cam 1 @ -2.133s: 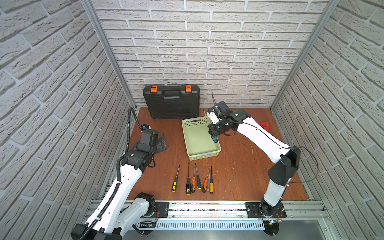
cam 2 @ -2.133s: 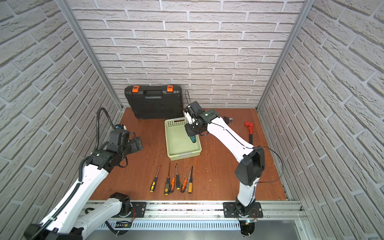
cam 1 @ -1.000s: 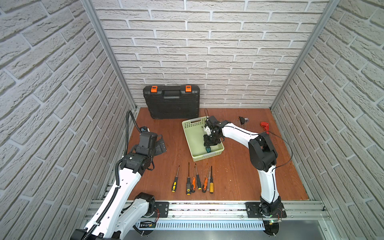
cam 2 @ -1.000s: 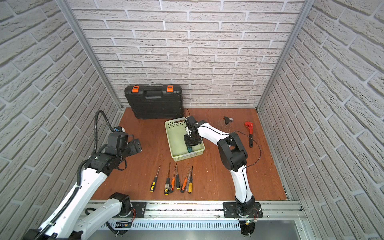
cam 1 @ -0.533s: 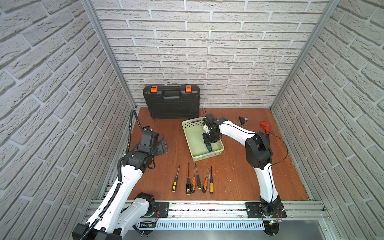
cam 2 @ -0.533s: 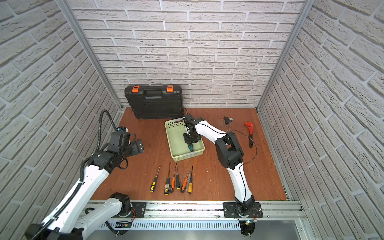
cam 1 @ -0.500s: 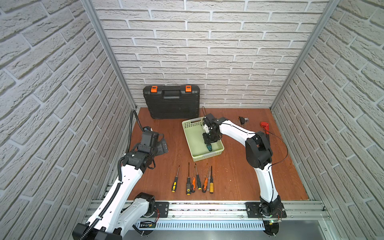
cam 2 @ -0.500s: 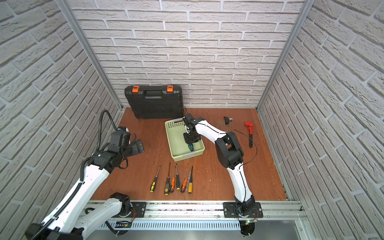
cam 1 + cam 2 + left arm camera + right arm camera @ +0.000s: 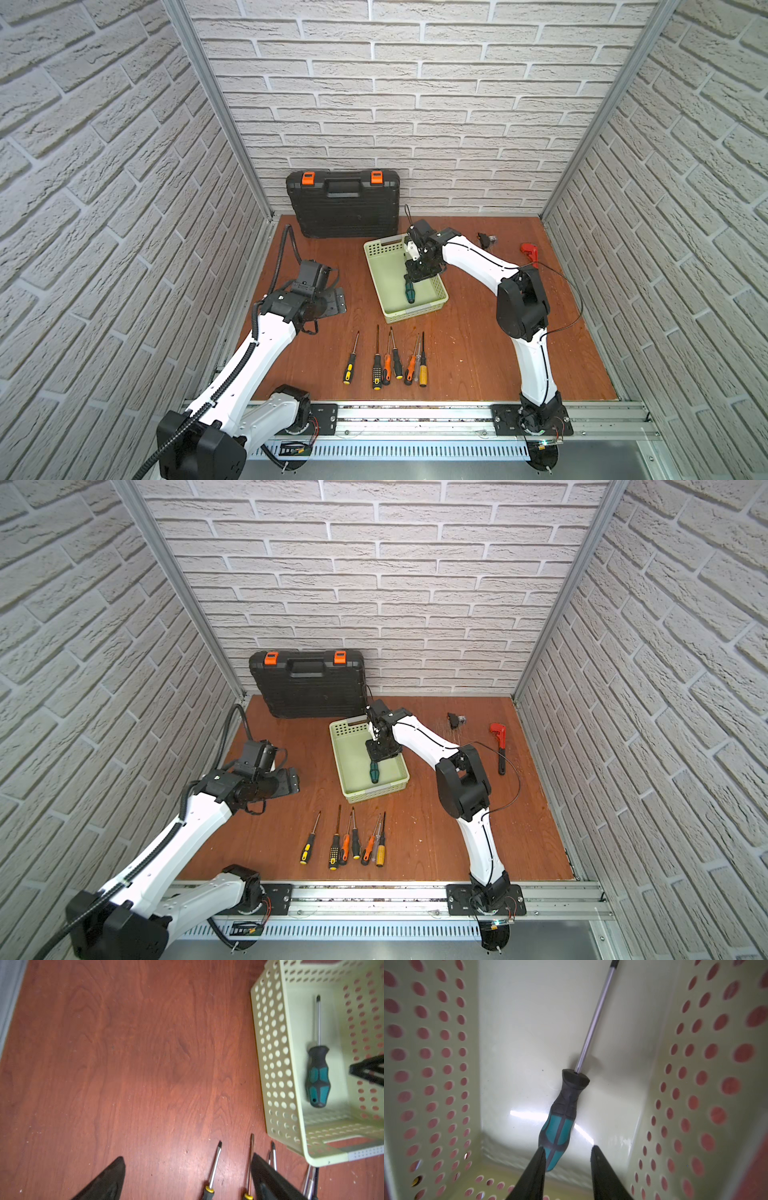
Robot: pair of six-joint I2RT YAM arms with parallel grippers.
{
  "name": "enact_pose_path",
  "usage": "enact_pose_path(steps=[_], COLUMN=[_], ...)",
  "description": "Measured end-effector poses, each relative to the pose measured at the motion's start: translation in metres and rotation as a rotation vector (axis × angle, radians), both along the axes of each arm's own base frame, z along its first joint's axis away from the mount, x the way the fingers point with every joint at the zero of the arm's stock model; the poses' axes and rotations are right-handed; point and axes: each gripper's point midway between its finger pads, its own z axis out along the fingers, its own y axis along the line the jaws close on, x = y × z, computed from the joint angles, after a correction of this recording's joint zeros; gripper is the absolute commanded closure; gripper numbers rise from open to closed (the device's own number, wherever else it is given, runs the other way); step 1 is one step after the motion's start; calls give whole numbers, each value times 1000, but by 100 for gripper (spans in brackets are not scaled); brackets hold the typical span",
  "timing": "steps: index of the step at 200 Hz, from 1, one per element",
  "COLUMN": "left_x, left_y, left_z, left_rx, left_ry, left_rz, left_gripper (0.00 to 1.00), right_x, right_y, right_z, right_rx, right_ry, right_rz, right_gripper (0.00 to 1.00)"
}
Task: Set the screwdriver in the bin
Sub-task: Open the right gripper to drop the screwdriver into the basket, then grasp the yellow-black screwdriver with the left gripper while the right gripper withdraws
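Standing at the front rail, I can read no lettering anywhere: whatever print is on the tool handles or on the black tool case with its two orange latches is too small to make out. The screwdriver, with a teal-and-black handle, lies flat on the floor of the pale green bin, its handle toward the front wall and its steel shaft running toward the back. The right arm rises from its base on the rail, bends at a high dark elbow and slopes its white forearm back and to the left, so that the right gripper points down inside the bin just above the handle. In the right wrist view the right gripper stands narrowly apart over the butt of the handle and grips nothing. The left arm stretches from the rail up the left side, its wrist turned inward. The left gripper hangs spread wide over bare tabletop, well apart from the bin, and it too is empty. A row of loose screwdrivers lies in front of the bin, shafts pointing back. A red wrench lies at the far right.
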Motion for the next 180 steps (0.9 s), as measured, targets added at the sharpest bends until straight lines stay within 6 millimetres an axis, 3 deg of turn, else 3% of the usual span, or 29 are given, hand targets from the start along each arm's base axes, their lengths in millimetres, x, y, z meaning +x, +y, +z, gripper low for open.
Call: enact_pose_path(steps=[32,46,64,81,122,180], left_x=[-21,-32,-54,-73,-110,-134], left_y=[-28,-36,-47,-55,-59,-43], left_z=[-28,-42,-62,-76,-94,-113], left_rx=[-21,-30,-26,-11,56,45], left_ry=[142,197,272,325,393,403], left_rz=[-64,-74,-99,-127,-146,-83], left_gripper=[40,44,48,48,38,36], right_x=[-18,-27,-35,-40,-46,-42], right_y=[-15,-26,-44,-61,-107,-111], right_z=[69,100,113,103,50,26], right_rx=[49,62,45,16,-79,-89], right_ry=[-139,-216,-270,-270,-175,-163], right_rz=[3,-6,-27,-47,-115,-110], right_gripper=[71,73,73,75,77,79])
